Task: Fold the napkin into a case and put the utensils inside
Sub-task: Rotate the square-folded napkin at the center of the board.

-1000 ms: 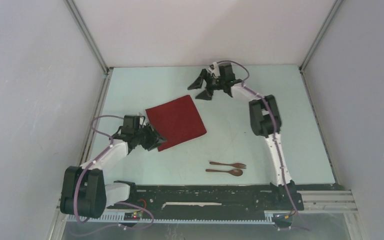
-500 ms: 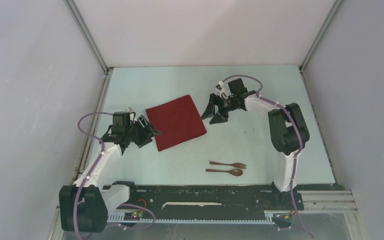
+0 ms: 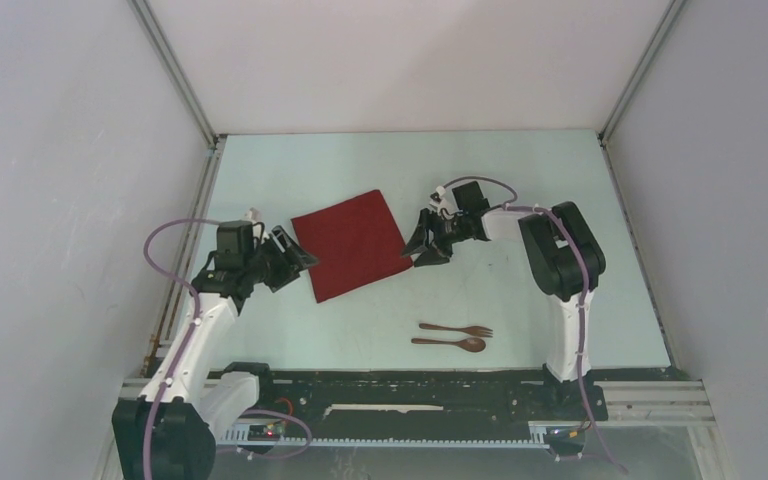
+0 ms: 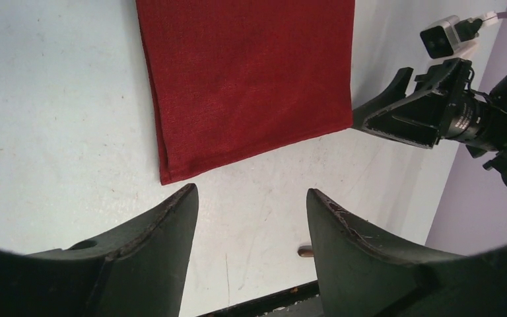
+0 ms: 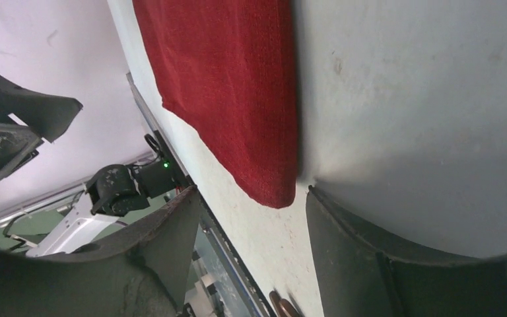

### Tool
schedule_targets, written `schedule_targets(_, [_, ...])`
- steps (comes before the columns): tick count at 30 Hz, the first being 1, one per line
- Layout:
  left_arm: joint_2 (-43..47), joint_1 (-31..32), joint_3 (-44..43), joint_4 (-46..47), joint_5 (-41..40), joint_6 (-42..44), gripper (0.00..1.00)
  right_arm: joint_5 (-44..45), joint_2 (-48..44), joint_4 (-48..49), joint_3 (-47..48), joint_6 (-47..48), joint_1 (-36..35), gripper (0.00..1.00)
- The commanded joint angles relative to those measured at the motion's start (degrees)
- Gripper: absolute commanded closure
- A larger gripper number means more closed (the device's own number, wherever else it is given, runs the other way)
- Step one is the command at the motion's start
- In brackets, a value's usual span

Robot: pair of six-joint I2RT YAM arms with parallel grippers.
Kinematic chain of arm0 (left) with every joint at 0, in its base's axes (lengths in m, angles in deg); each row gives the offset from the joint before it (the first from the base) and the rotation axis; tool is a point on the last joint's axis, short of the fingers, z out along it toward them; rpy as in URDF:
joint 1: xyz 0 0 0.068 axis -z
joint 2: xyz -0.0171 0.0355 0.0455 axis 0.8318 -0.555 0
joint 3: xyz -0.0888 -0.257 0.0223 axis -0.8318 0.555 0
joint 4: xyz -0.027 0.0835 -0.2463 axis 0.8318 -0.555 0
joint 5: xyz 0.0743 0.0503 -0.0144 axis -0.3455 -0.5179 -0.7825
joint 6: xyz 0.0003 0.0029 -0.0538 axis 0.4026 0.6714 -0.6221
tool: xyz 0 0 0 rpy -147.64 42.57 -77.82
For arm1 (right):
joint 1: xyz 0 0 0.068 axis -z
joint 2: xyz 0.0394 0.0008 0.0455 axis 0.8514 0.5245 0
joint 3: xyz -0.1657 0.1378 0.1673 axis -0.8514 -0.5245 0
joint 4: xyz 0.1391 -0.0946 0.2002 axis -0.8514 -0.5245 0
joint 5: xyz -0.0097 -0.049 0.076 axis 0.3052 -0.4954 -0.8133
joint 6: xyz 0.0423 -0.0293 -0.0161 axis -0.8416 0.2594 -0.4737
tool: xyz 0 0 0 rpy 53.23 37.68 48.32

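Observation:
The dark red napkin (image 3: 352,243) lies flat mid-table as a folded rectangle, also seen in the left wrist view (image 4: 244,79) and the right wrist view (image 5: 231,86). A brown fork (image 3: 457,329) and spoon (image 3: 450,343) lie side by side nearer the front. My left gripper (image 3: 295,262) is open just off the napkin's near left corner, nothing between its fingers (image 4: 165,244). My right gripper (image 3: 422,245) is open at the napkin's right corner, the cloth's corner (image 5: 274,191) just ahead of its jaws, not gripped.
White walls close the table on the left, right and back. A black rail (image 3: 410,385) with the arm bases runs along the near edge. Each wrist view also shows the other arm's gripper (image 4: 409,115) across the cloth.
My left gripper opened wider, rose and drew back left. My right arm swung from the far table down to the napkin's right corner, its jaws narrowing somewhat.

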Motion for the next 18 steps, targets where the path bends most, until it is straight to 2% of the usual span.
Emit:
schedule_targets(1, [1.4, -0.4, -1.9, -1.1, -0.2, 1.9, 0.34, -1.0, 2.5, 6.0, -0.4, -2.5, -0.3, 0.34])
schedule_targets(6, [1.0, -0.4, -0.5, -0.2, 0.2, 1.5, 0.34, -1.7, 3.3, 6.1, -0.6, -2.9, -0.3, 0.46])
schedule_targets(12, [0.3, -0.4, -1.0, 0.2, 0.4, 1.6, 0.34, -2.4, 1.9, 8.7, -2.4, -2.9, 0.1, 0.55])
schedule_targets(18, [-0.9, -0.4, -1.8, 0.6, 1.0, 1.6, 0.34, -2.9, 1.4, 10.6, -3.3, -4.2, 0.2, 0.76])
